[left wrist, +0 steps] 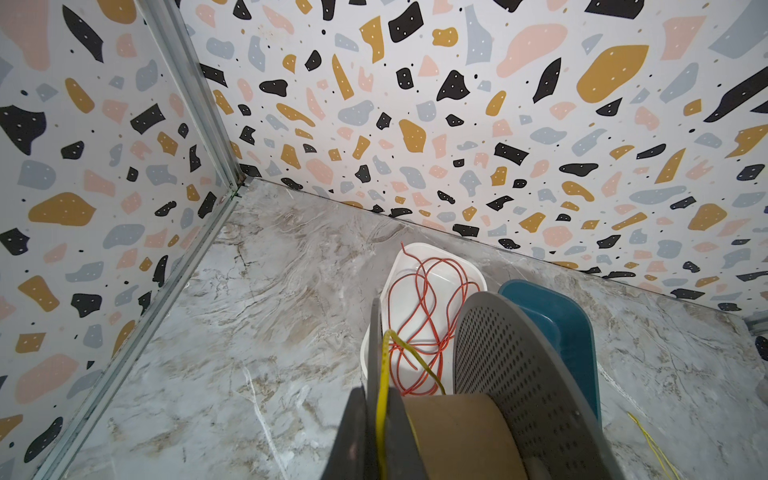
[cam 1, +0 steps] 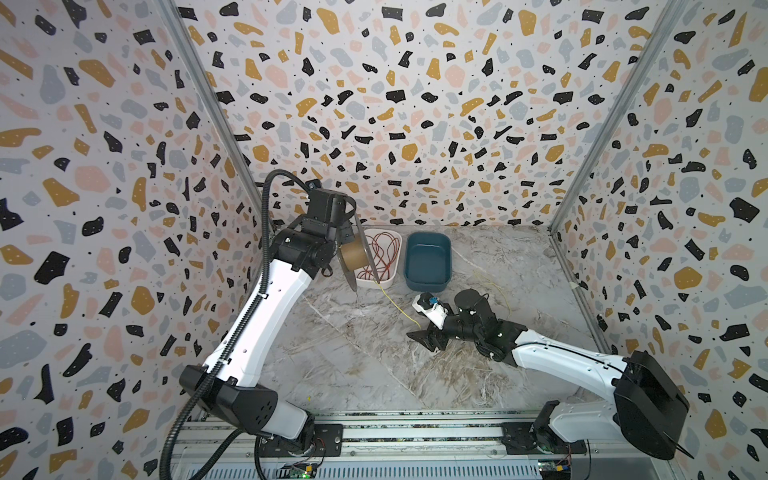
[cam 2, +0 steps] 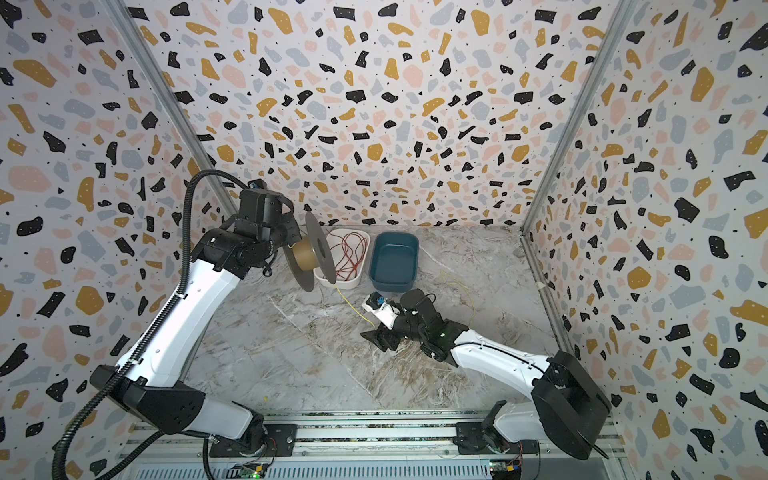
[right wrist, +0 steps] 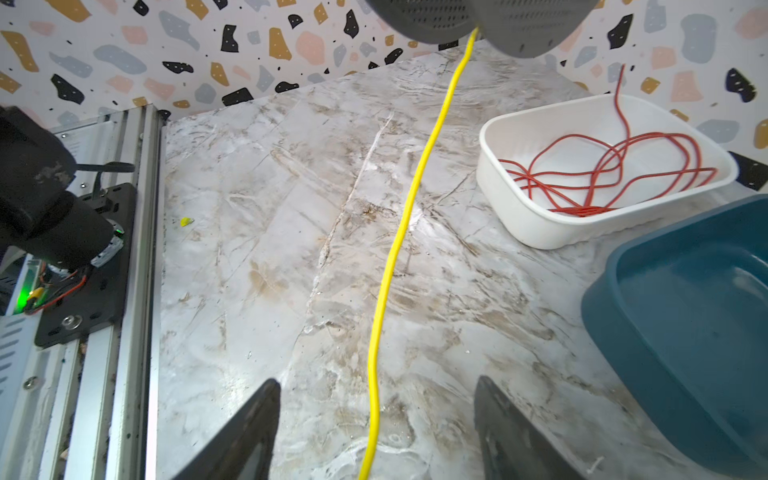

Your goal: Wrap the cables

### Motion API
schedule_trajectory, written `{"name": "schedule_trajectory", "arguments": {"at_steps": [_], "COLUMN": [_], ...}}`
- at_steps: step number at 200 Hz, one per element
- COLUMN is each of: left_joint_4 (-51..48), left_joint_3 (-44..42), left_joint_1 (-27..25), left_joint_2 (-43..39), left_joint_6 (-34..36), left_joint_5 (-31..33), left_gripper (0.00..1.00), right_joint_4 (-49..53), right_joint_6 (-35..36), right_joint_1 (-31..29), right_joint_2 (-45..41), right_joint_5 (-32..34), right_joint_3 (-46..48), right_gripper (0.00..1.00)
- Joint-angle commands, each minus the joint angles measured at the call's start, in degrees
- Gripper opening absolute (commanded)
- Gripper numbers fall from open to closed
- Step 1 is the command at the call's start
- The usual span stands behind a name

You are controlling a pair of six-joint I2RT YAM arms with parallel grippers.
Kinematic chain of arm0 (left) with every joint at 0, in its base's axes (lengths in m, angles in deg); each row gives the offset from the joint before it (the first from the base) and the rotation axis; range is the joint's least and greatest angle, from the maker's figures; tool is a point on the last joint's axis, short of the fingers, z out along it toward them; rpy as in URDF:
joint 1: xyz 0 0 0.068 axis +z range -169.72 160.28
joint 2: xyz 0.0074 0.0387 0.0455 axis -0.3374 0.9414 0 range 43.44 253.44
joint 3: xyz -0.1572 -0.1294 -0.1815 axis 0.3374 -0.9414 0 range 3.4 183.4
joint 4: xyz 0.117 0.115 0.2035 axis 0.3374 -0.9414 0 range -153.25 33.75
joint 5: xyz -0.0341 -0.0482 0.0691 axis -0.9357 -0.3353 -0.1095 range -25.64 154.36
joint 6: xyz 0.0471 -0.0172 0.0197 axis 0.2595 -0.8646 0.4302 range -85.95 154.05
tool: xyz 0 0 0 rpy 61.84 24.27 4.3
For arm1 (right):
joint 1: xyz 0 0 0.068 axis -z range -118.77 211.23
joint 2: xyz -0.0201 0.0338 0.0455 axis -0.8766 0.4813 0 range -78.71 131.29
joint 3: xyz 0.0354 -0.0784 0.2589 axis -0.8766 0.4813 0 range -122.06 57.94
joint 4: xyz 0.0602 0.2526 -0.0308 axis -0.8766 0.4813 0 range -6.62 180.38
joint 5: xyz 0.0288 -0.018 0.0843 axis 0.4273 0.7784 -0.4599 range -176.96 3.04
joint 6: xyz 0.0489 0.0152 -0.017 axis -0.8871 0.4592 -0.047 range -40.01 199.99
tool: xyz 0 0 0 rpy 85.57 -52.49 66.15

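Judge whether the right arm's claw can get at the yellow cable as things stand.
Probably yes: the right claw is open, and the yellow cable runs between its fingers with nothing in the way.

You're working in a purpose-built test cell in a robotics lab. Terrazzo-print wall panels [cam 1: 415, 104] box the space in on three sides, joined by bare aluminium corner posts [cam 1: 210, 104]. The work surface is a marble-print tabletop [cam 1: 374, 365]. Along its near edge you have an aluminium extrusion rail [cam 1: 415, 432] with black mounting plates [cam 1: 332, 438] bolted to it, and below that an exposed circuit board [cam 1: 297, 471] with a lit green LED. A black corrugated conduit [cam 1: 165, 453] hangs loose beside the rail.
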Motion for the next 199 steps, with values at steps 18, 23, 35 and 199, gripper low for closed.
{"name": "schedule_trajectory", "arguments": {"at_steps": [18,23,35,199], "left_joint_4": [3.27,3.28,3.20,6.78], "left_joint_3": [2.60,2.59,2.66,-4.04], "left_joint_1": [0.16,0.13,0.29,0.19], "left_joint_2": [-0.51,-0.50,-0.31,2.14], "left_joint_6": [0.80,0.84,0.91,1.06], "left_joint_5": [-0.50,-0.53,-0.95,6.54], "left_gripper": [0.00,0.00,0.00,0.00], "right_joint_4": [-5.23,-5.78,-7.25,5.55], "right_joint_6": [-0.66,-0.89,-1.23,17.11], "right_joint_1": [0.05,0.05,0.06,-19.15], "right_joint_2": [1.84,1.80,1.61,0.77], "right_joint_5": [-1.26,-0.84,0.21,40.39], "right_joint_3": [1.30,1.62,2.51,-21.43], "right_gripper": [0.60,0.57,0.51,0.00]}}
